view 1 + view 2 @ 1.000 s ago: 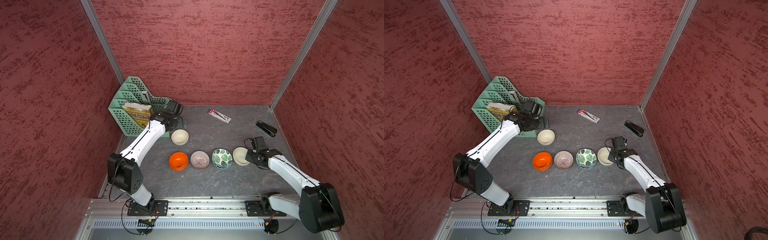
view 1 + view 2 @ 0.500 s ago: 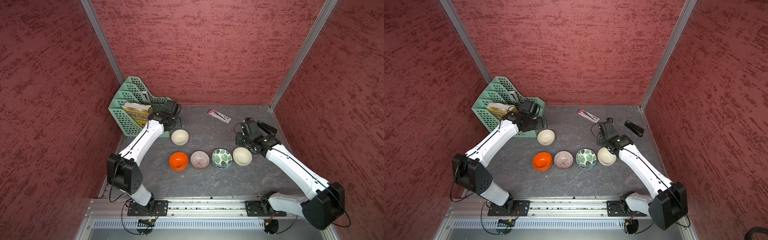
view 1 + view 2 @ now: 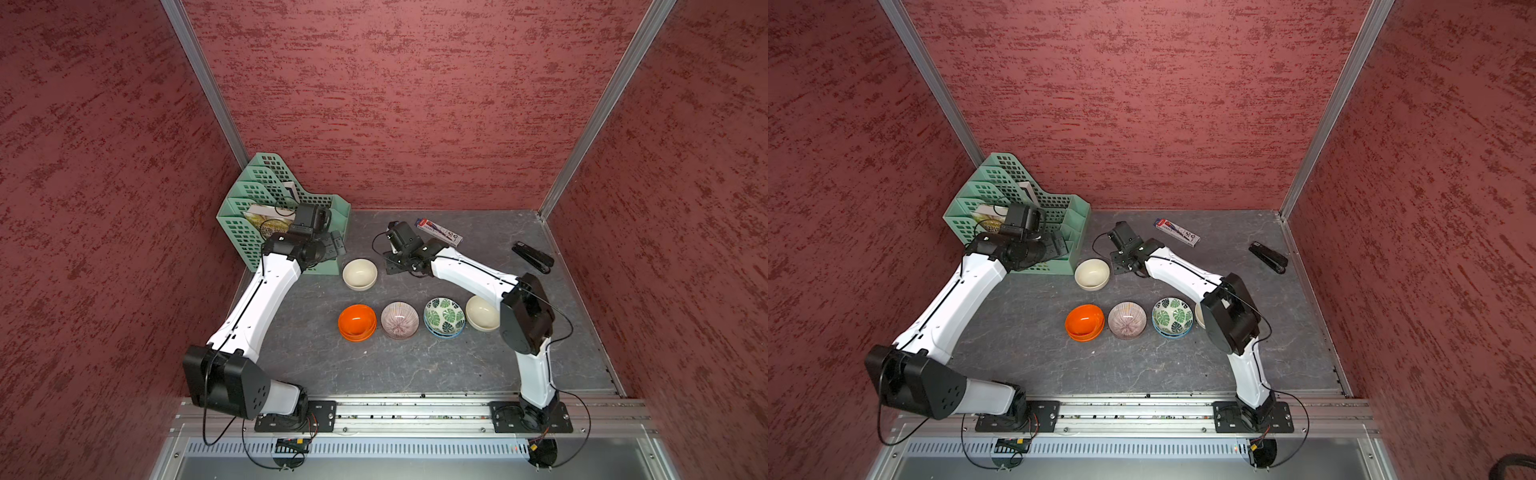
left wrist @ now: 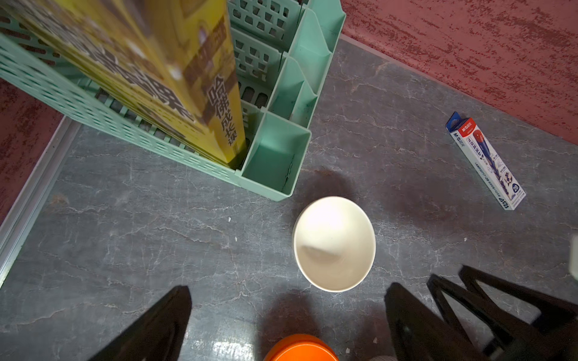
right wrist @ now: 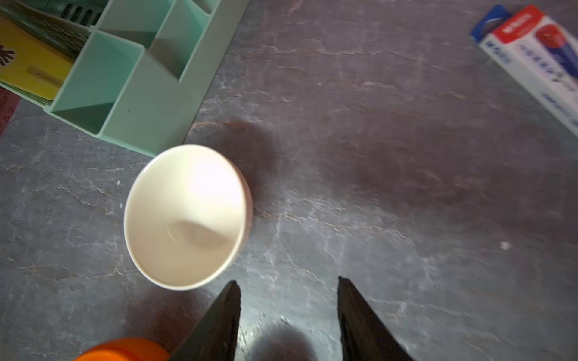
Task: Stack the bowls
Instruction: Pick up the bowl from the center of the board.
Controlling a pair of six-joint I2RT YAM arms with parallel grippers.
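Left gripper (image 3: 334, 246) stands wide open and empty near the green organiser (image 3: 266, 208). The lone cream bowl (image 3: 360, 274) sits upright just beside the organiser, toward the bench's back-left corner. Right gripper (image 5: 287, 281), half spread and empty, hangs just beside that bowl. Mid-bench row: orange bowl (image 3: 357, 323), striped bowl (image 3: 400, 320), leaf bowl (image 3: 444, 316), second cream bowl (image 3: 482, 313). Judged light, rigid, glaze-slippery and chippable; pinch across the rim wall.
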